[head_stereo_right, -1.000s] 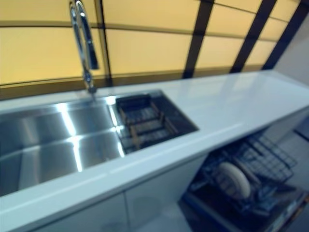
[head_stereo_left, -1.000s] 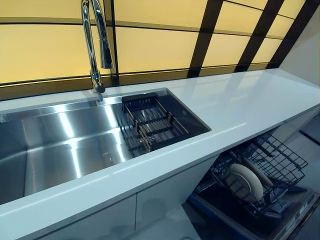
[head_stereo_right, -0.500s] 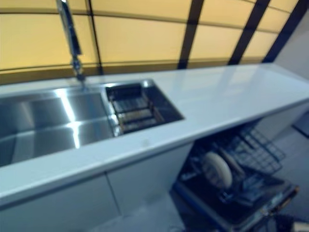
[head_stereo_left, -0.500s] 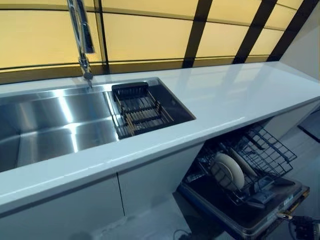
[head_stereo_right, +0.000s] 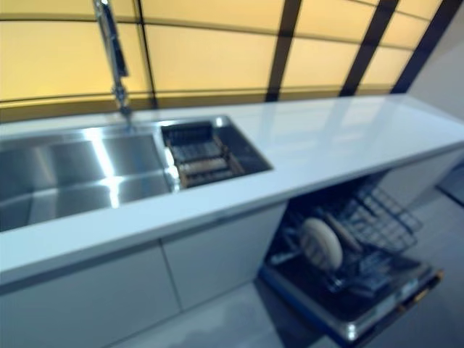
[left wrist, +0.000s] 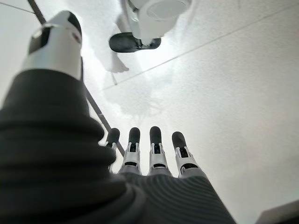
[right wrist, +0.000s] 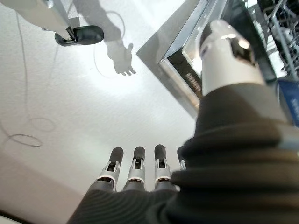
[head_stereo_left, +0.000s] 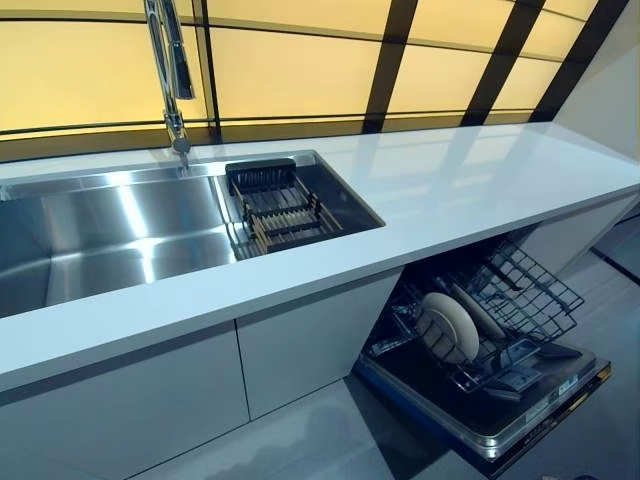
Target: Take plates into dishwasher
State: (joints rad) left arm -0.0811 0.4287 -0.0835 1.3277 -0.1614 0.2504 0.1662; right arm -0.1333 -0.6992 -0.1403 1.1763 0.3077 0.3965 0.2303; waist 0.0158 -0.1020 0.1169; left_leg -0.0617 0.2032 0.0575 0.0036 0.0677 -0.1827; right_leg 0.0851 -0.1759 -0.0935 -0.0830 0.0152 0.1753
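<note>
A cream plate (head_stereo_left: 447, 326) stands on edge in the lower wire rack (head_stereo_left: 520, 300) of the open dishwasher (head_stereo_left: 490, 420), under the white counter at the right. A second plate (head_stereo_left: 478, 311) leans just behind it. No plate shows in the steel sink (head_stereo_left: 110, 235) or its dark drying rack (head_stereo_left: 280, 210). My left hand (left wrist: 149, 154) hangs over the pale floor with straight fingers and holds nothing. My right hand (right wrist: 135, 175) also hangs open and empty, near the dishwasher door's corner (right wrist: 182, 70). Neither hand appears in the head views.
The white counter (head_stereo_left: 480, 190) runs along a yellow panelled wall with dark bars. A tall chrome tap (head_stereo_left: 170, 70) rises behind the sink. White cabinet fronts (head_stereo_left: 300, 350) stand below. The lowered dishwasher door juts out over the grey floor (head_stereo_left: 300, 440).
The whole picture has shifted: the camera has drawn back and lowered, so more cabinet front, floor and dishwasher door show. The plates and rack have not moved.
</note>
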